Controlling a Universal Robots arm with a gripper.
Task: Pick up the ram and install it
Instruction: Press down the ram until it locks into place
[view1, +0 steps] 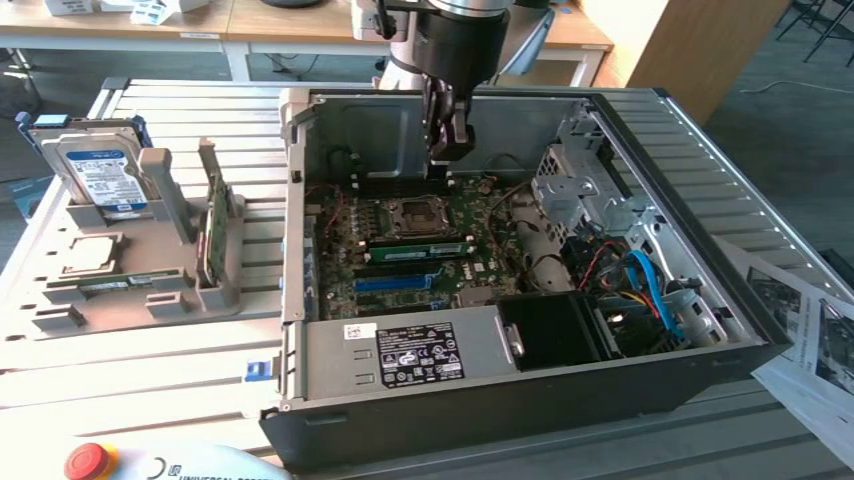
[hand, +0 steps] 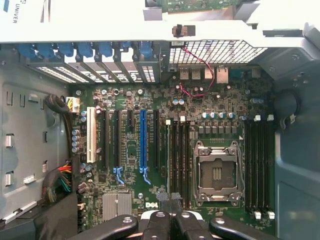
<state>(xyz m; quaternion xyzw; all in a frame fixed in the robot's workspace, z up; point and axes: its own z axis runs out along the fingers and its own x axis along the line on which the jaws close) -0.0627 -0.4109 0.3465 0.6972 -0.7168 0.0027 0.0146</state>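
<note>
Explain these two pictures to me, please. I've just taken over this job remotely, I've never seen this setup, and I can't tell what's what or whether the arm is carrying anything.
The exterior view comes from a camera standing off the arm. It shows one robot arm reaching down into an open computer case, with its gripper above the motherboard. A green ram stick already lies seated on that board near the empty processor socket.

To the exterior view's left sits a grey parts tray holding a hard drive and an upright green card.

The wrist view comes from a camera on the arm, looking straight down at the motherboard. The black gripper is shut, and I see nothing between its fingers.
</note>
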